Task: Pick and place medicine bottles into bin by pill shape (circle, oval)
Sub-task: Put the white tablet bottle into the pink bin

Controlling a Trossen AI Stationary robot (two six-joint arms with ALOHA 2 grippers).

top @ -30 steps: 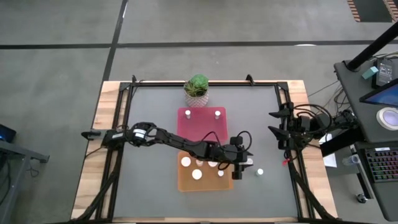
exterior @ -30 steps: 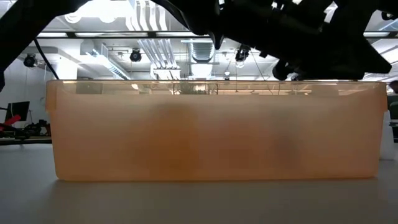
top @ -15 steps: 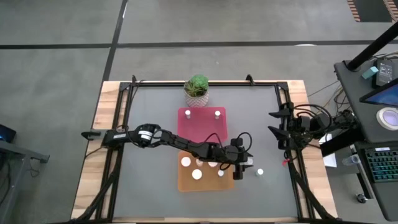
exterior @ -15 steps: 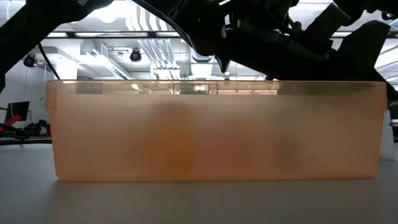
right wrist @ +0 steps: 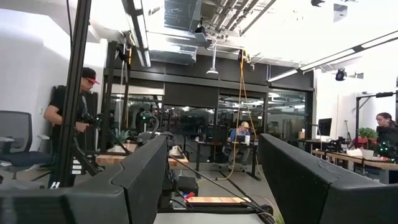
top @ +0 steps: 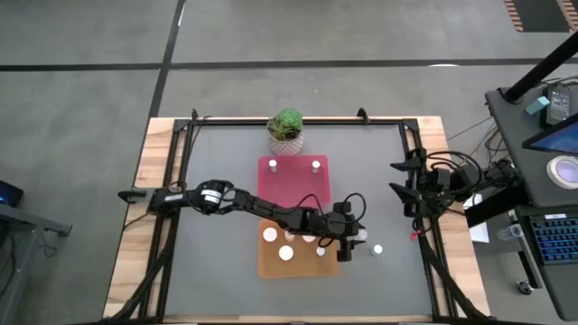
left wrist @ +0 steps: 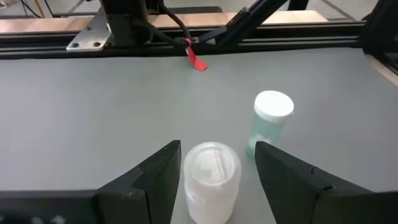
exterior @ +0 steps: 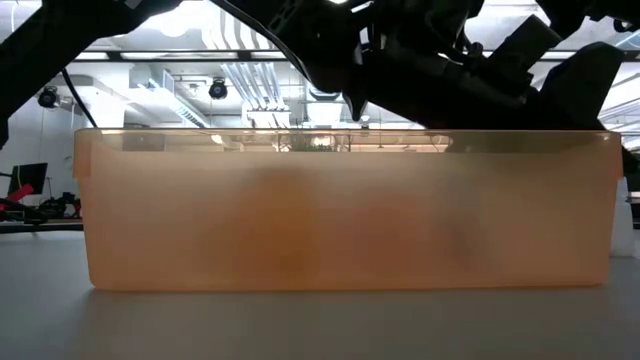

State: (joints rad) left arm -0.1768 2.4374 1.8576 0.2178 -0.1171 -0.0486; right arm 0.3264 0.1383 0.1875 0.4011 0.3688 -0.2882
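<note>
My left gripper (top: 352, 240) reaches across the orange bin (top: 271, 264) to the table just right of it. It is open, with one finger on each side of a white bottle with a clear-white cap (left wrist: 211, 177) that stands upright on the grey table. A gap shows between the bottle and one finger; whether the other finger touches it, I cannot tell. A second bottle with a pale green body and a white cap (left wrist: 272, 118) stands upright a little farther right (top: 377, 249). My right gripper (top: 404, 190) waits open at the table's right edge.
The orange bin holds several white-capped bottles (top: 285, 254), and it fills the low view (exterior: 350, 210). The pink bin (top: 293, 185) behind it holds two bottles (top: 315, 164). A potted plant (top: 286, 126) stands at the far edge. A red tag (left wrist: 197, 62) lies near the right rail.
My left gripper has gone a little down, to the white bottle beside the orange bin. The bottles have stayed where they were.
</note>
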